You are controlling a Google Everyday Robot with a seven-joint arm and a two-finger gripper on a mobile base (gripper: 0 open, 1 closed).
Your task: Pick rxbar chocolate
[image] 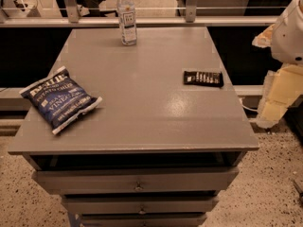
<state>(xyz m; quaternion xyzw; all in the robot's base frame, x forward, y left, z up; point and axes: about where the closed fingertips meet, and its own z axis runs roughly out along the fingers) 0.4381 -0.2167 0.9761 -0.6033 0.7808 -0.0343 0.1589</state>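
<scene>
Okay, nearest to me at six o'clock are the stacked drawers (137, 181) of the grey cabinet (142, 122), sitting under its flat top. Moving up the top, the blue chip bag (59, 99) lies flat at about nine o'clock, its left corner poking past the left edge. At three o'clock, off the cabinet's right side and well apart from everything on it, hangs my gripper (278, 100), cream-coloured below the white arm (289, 32). Clenched or released, I can't tell. The rxbar chocolate (203, 78) lies flat at two o'clock near the right edge, black wrapper, white lettering up. Farthest out, at twelve o'clock, the clear water bottle (127, 18) stands upright by the back edge.
</scene>
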